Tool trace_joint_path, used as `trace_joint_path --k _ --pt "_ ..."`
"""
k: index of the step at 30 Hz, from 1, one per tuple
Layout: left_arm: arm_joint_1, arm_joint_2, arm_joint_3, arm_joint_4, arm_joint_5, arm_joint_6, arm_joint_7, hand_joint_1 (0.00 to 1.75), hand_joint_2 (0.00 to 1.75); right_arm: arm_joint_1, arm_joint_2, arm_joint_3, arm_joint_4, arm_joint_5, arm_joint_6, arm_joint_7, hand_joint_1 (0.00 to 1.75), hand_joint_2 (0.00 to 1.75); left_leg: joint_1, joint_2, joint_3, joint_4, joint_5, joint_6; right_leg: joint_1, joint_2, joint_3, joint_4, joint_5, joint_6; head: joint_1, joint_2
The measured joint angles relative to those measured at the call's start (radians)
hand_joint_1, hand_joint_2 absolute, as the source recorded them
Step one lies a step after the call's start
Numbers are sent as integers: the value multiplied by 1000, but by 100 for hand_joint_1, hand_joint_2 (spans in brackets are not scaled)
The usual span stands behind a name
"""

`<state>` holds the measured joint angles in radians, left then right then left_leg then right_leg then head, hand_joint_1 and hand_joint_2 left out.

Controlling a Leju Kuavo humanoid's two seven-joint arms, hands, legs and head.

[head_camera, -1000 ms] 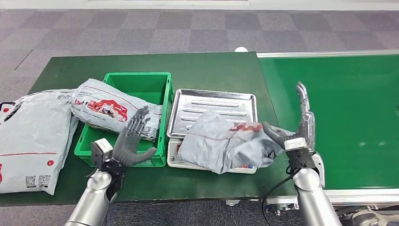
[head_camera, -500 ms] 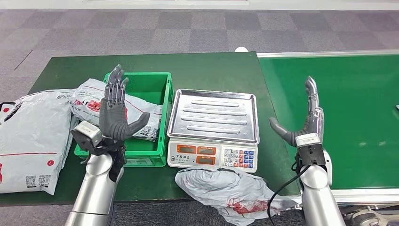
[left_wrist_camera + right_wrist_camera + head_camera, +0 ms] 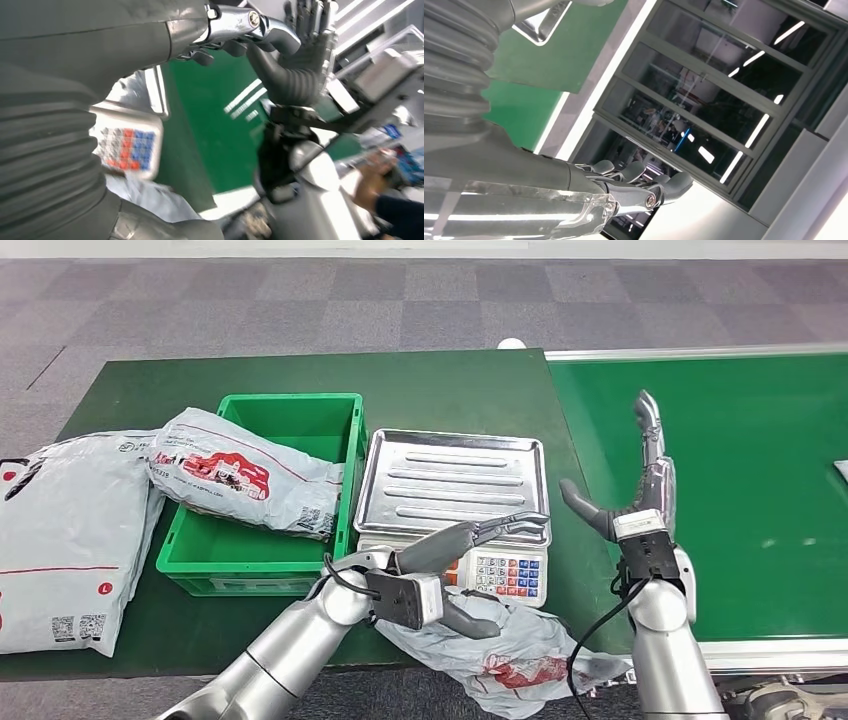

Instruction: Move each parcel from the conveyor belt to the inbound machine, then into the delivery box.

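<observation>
A crumpled grey parcel (image 3: 505,652) with red print lies at the table's front edge, below the scale, partly hanging over the edge. My left hand (image 3: 450,565) reaches across just above it, fingers stretched over the scale's keypad (image 3: 505,576) and thumb over the parcel, holding nothing. The scale's steel tray (image 3: 455,480) is bare. My right hand (image 3: 640,490) stands upright and open at the seam between table and conveyor belt (image 3: 730,440). In the left wrist view the keypad (image 3: 127,152), the grey parcel (image 3: 145,200) and my right hand (image 3: 305,45) show.
A green box (image 3: 345,490) stands left of the scale, with a white parcel (image 3: 240,475) lying across its left rim. A large grey parcel (image 3: 60,530) lies at the table's left end. Another parcel's corner (image 3: 842,470) shows on the belt's right edge. A person's hand (image 3: 377,170) is nearby.
The grey parcel slid off the scale's tray to the table's front edge. My left arm swung from above the green box down and right to just over it. My right hand barely moved.
</observation>
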<state>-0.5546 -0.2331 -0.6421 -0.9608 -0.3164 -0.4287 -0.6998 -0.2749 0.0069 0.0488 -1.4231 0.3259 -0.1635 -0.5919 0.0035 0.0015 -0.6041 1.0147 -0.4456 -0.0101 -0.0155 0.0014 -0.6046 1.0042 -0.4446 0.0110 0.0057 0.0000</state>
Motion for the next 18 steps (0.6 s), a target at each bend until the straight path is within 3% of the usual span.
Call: trace_joint_path --k 6,13,18 --pt "36 92 -54 -88 275 -197 -2 0 175 27 0 -13 -20 12 9 12 0 175 0 0 0 -2 1 -1 2 0 0 0 -1 -1 0 0" --pt "58 146 -56 -143 298 -276 -2 0 175 33 0 -20 -27 13 15 12 0 175 2 -1 0 -2 1 -2 1 -1 0 0 -1 -1 0 0" --pt "94 200 -4 -175 269 -318 -3 0 175 37 -1 -34 -29 15 16 9 0 175 2 -1 0 -2 1 -1 1 -1 0 0 -1 -1 0 0"
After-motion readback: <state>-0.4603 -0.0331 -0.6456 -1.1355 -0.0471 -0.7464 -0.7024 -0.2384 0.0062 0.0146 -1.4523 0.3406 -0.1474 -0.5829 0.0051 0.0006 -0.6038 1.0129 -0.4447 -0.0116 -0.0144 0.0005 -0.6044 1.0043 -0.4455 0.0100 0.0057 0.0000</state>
